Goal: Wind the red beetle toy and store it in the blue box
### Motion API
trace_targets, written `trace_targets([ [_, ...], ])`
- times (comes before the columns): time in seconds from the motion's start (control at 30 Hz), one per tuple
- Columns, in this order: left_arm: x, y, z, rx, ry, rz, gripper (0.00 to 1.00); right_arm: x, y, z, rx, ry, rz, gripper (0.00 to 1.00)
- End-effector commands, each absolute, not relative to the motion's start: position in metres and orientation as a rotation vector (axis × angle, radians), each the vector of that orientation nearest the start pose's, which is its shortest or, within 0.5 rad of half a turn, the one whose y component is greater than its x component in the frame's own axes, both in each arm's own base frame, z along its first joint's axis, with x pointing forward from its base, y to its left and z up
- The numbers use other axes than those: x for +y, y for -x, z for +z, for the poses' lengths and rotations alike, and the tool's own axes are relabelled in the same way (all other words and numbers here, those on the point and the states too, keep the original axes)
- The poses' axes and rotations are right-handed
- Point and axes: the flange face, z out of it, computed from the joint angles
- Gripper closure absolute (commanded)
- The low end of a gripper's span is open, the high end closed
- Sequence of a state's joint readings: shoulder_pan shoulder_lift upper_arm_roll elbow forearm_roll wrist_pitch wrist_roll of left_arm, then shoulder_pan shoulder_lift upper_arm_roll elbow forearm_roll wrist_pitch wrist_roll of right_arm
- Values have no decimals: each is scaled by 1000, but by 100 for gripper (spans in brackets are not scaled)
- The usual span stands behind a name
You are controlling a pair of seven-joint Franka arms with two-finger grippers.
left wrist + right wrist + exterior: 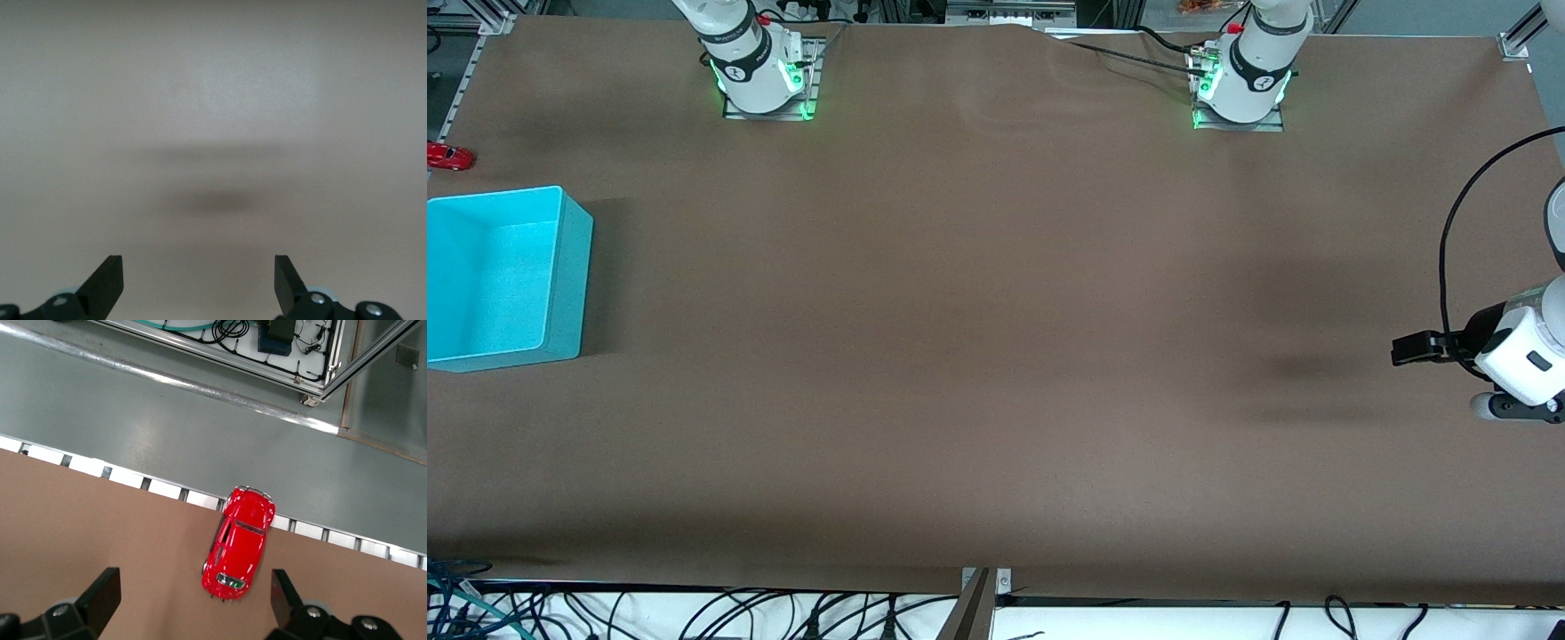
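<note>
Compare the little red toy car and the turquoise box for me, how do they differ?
The red toy car is tiny, the turquoise box far bigger. The car is a glossy, rounded closed body, while the box is a plain, open, empty bin. The car sits right at the table edge, partly overhanging, farther from the front camera; the box sits nearer. Both rest at the right arm's end of the table, untouched.

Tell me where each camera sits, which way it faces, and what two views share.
Front view: high across the table, facing both arm bases; shows the blue box and the left gripper.
Left wrist view: looks down on bare table between open fingers.
Right wrist view: looks down over the table edge; right gripper is open above the red beetle toy.
Shared: front and right wrist views show the toy.
</note>
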State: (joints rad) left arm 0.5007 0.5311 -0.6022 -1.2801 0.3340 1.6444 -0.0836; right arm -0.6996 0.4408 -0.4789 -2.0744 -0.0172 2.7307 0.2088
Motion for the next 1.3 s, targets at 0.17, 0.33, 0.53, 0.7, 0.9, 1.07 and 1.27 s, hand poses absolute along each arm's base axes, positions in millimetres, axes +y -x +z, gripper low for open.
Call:
trace_targets([
  [0.17,53,-686,481,43,3062,120,0,-569,-236,238,2111,2707,-268,0],
  [0.33,53,-686,481,43,3064,120,0,-573,-229,231,2125,2698,-279,0],
  [0.53,53,-686,481,43,3064,120,0,-578,-215,222,2155,2683,-268,0],
  [0.7,52,-686,481,45,3065,120,0,-580,-206,215,2173,2675,-257,0],
  [0.9,47,-687,480,54,3066,122,0,-581,-201,209,2173,2659,-250,0],
  [1.07,46,-687,480,57,3067,122,0,-582,-200,203,2173,2658,-250,0],
  [1.27,46,-687,479,57,3068,124,0,-589,-197,192,2180,2661,-273,0],
])
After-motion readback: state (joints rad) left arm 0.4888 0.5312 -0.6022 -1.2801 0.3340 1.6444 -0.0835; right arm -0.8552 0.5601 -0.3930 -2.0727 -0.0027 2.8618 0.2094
